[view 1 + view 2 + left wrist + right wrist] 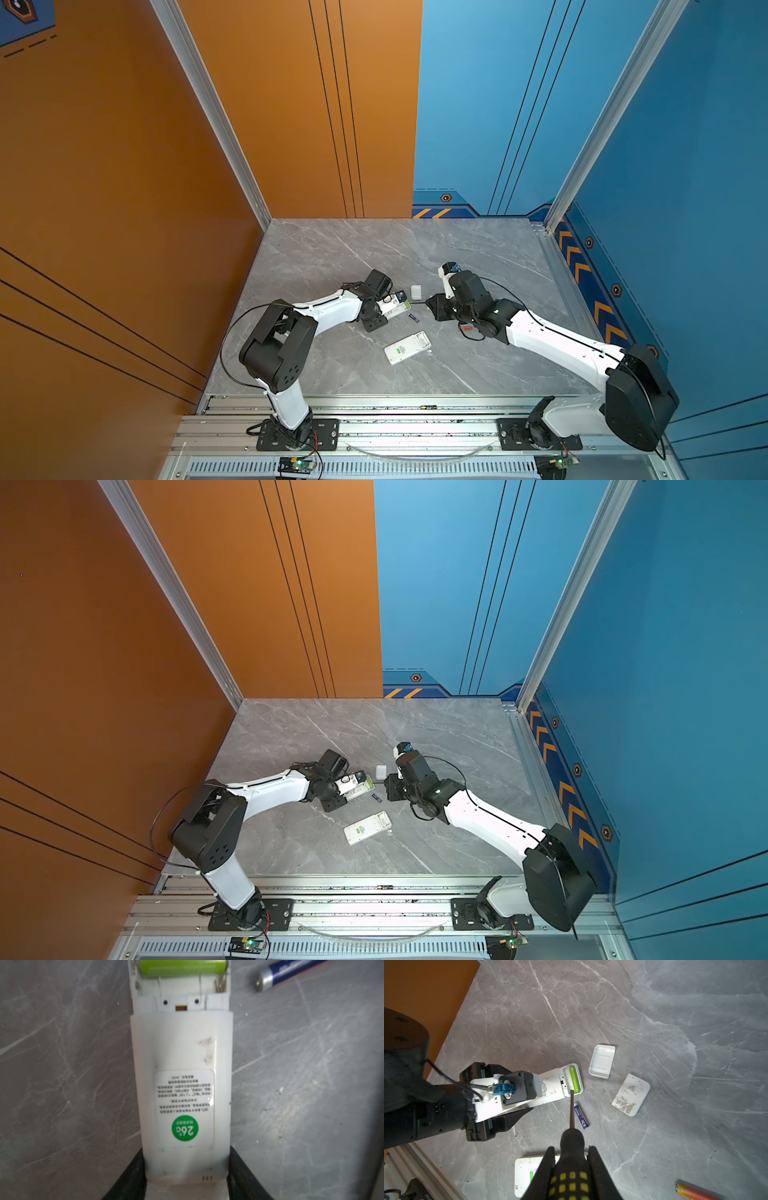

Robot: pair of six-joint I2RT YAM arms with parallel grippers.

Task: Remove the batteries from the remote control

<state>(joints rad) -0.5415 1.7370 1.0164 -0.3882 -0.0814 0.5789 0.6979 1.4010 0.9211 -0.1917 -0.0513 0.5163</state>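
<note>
Green battery (575,1080), seated in the open bay of the remote (180,1084) mid-table, is touched by a screwdriver (572,1138) clamped in the right gripper (571,1153) for prying, the remote being held steady by the closed left gripper (185,1178).

orange battery (693,1193) cropped (frame edge), label (184,1105) blurred

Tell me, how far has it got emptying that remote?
Done: the cover is off and a blue battery lies on the table beside the remote. In hand: the left tool grips the remote; the right tool holds a screwdriver, tip at the green battery. Left: that green battery, still seated.
</note>
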